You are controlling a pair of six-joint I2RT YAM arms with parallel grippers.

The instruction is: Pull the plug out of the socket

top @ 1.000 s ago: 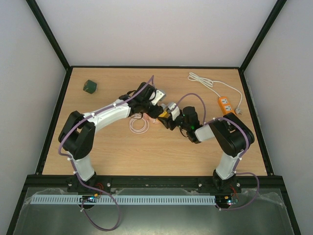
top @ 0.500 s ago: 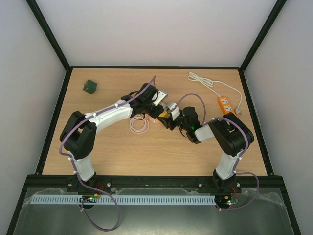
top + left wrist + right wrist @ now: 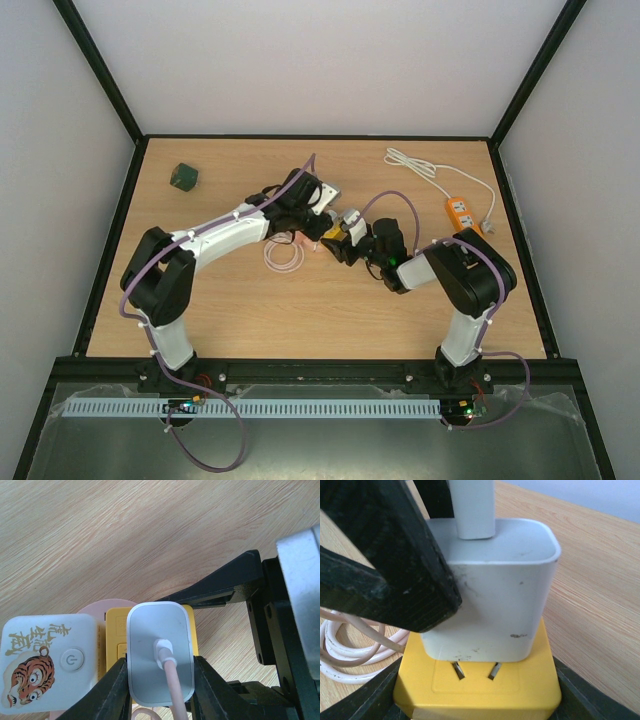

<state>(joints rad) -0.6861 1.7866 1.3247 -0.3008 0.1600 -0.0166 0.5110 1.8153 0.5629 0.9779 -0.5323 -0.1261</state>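
With your left fingers [image 3: 114,690] clamped on the plug [image 3: 160,652] and right fingers [image 3: 367,700] gripping the socket [image 3: 480,692], the plug is still seated; pull it free.

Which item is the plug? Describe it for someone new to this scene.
At the middle of the wooden table, the left gripper clamps a white charger plug seated in a yellow socket held by the right gripper. Unlike the tiger-print white block beside it, it is plain, with a pale pink cable leaving its top.
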